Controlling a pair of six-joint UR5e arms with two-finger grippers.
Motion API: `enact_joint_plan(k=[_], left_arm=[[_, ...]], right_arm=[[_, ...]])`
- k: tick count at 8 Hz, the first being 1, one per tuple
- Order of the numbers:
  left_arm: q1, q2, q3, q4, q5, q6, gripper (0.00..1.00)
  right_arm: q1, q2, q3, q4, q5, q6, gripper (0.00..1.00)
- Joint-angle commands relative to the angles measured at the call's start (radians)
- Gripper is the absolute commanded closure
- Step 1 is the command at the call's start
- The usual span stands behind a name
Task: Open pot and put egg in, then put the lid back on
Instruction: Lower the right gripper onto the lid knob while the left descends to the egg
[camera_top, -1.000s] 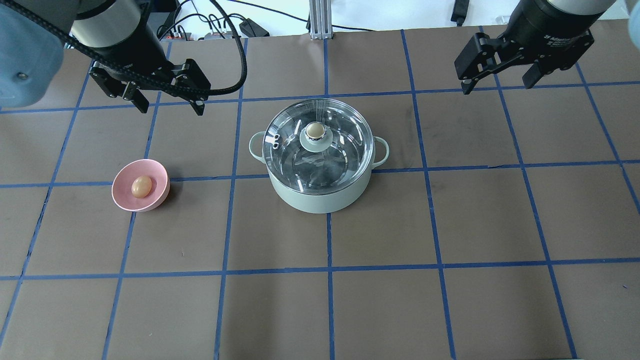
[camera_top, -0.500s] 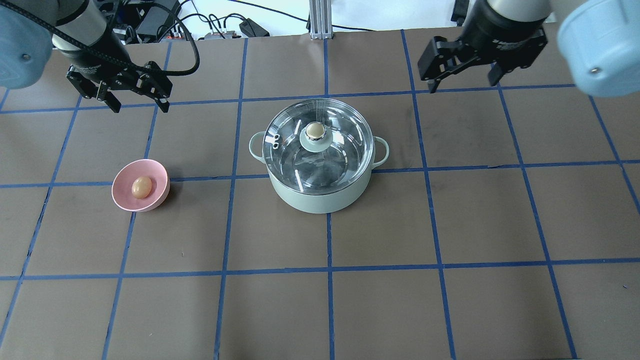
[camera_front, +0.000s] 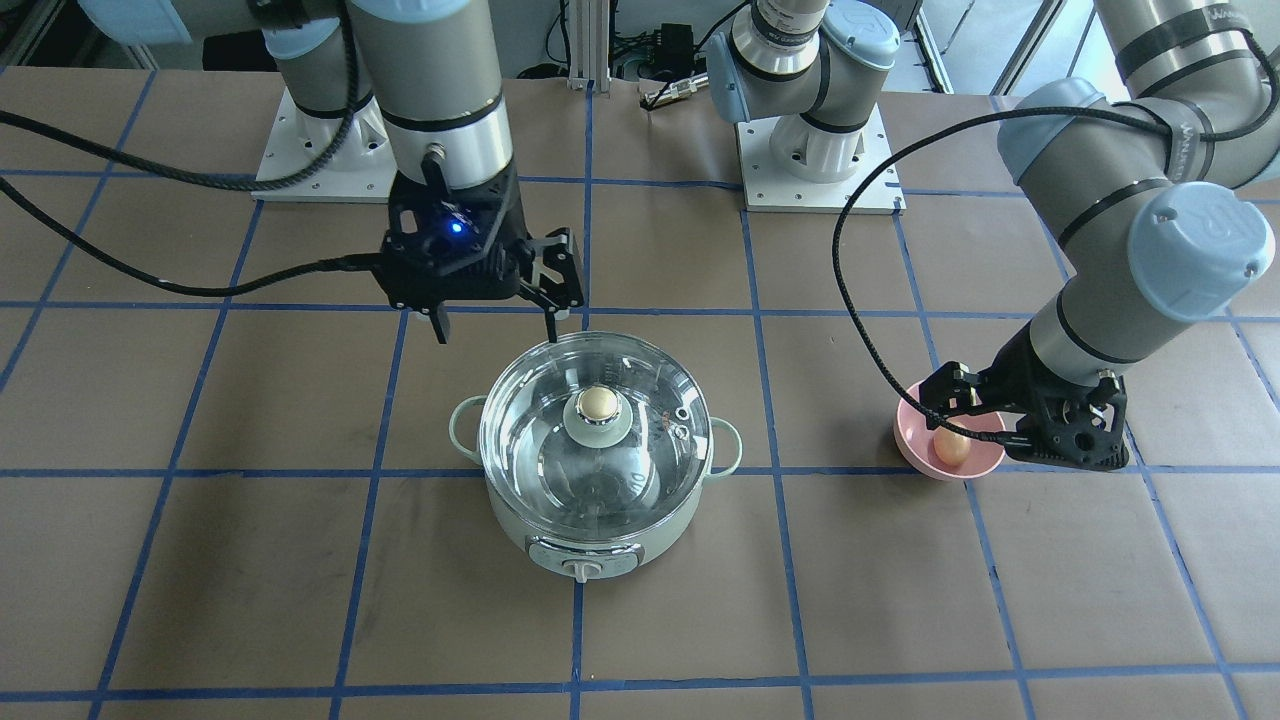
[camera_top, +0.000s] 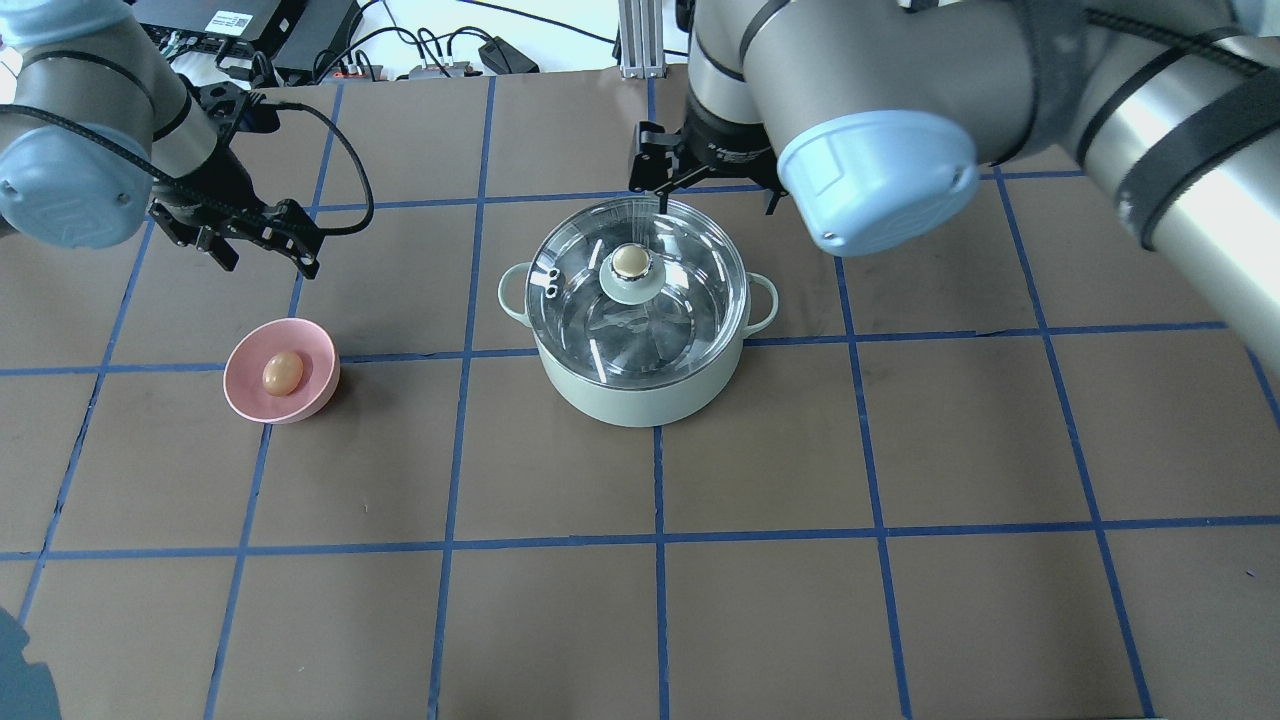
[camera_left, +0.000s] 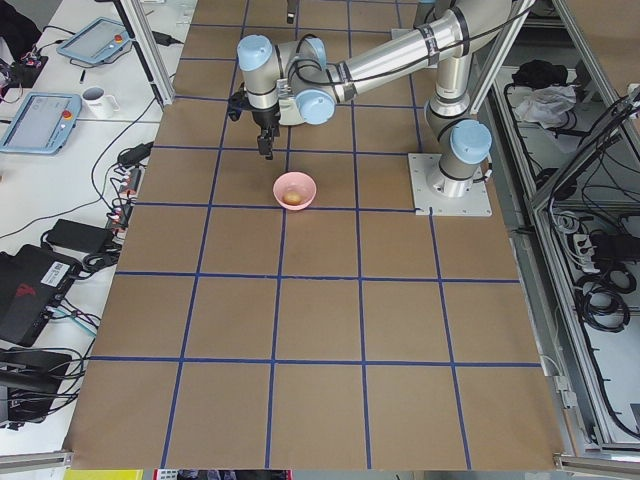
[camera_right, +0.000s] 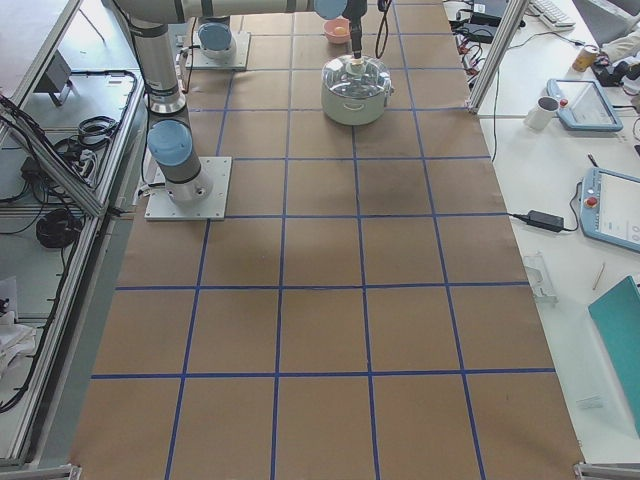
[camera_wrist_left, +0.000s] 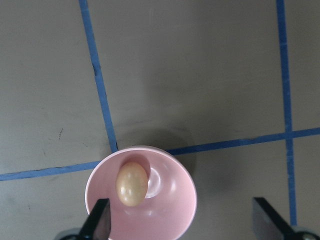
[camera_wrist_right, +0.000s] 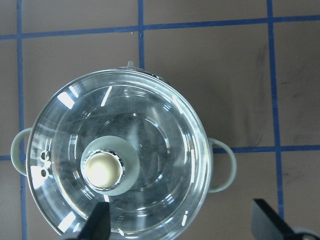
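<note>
Taped table (camera_top: 900, 450) | lid (camera_top: 690, 300) on pot (camera_top: 630, 405) | egg (camera_top: 283, 372) in bowl (camera_top: 233, 382) | left tool (camera_top: 267, 260), right tool (camera_front: 495, 335) agape, empty

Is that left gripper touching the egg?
Apart. The overhead view shows bare table between the left gripper and the egg lying in its bowl.

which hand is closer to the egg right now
Left. The left hand hovers open over the bowl holding the egg; the right hand hangs over the lid, well away from it.
</note>
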Motion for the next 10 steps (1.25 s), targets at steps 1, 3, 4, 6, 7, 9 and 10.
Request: enact_joint_plan(k=[1,3,4,6,7,9,10], left_arm=[[0.033,-0.066,-0.066,0.054,0.054,0.040,0.00],[0.042,-0.122,-0.074,0.052,0.073,0.039,0.00],[0.045,-0.134,-0.078,0.048,0.091,0.036,0.00],[0.047,-0.142,-0.092,0.041,0.092,0.030,0.00],[0.047,-0.149,-0.094,0.043,0.091,0.030,0.00],[0.047,-0.171,-0.094,0.043,0.091,0.030,0.00],[0.063,-0.171,-0.094,0.043,0.091,0.037,0.00]], right_arm=[[0.066,0.107,0.000,-0.112,0.001,0.150,0.00],[0.080,0.151,0.000,-0.120,0.004,0.178,0.00],[0.080,0.176,0.000,-0.136,0.027,0.180,0.00],[0.105,0.197,0.002,-0.152,0.039,0.258,0.00],[0.111,0.206,0.000,-0.152,0.039,0.249,0.11],[0.111,0.214,0.000,-0.155,0.038,0.235,0.44],[0.111,0.216,-0.001,-0.155,0.038,0.234,0.70]])
